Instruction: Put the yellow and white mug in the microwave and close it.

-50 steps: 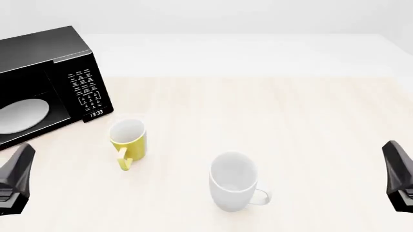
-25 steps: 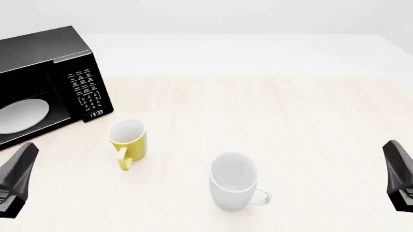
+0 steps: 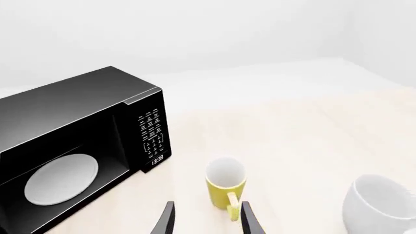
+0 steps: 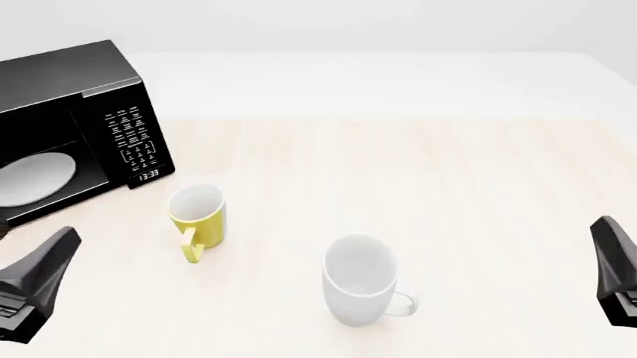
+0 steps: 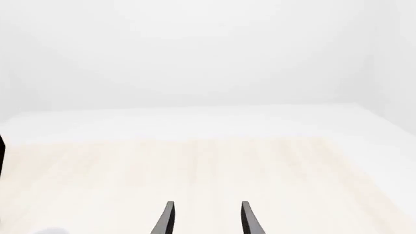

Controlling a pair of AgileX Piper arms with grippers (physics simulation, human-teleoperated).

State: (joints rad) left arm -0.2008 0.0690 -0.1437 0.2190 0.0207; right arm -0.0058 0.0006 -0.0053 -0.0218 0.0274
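fingers (image 3: 166, 219) of the left gripper (image 3: 204, 222) stood spread with nothing between them, their tips framing the mug's handle from behind in the left wrist view, though well short of it. nothing of the task was done, by the look of it: the pick-up, the placing and the closing of the door all remained.

at the far left of the table (image 4: 478, 179) sat the microwave (image 4: 74, 89), its cavity open toward the arms and the white plate (image 4: 35, 177) bare inside. the door itself was not clearly visible in any view. just right of its keypad, near but apart from it, the mug (image 4: 197, 216) stood upright on the table, yellow outside and white inside, handle pointing back toward the arms. further right and closer to the arms stood the white mug (image 4: 360, 280), upright too, its handle to the right.

the left gripper hung low at the near left edge in the front view, angled forward and inward toward the mug, so it seemed placed to begin an approach. at the far right, the right gripper (image 5: 204, 219) hung low at the near edge, its fingers likewise spread and empty, facing bare tabletop, well apart from both mugs.
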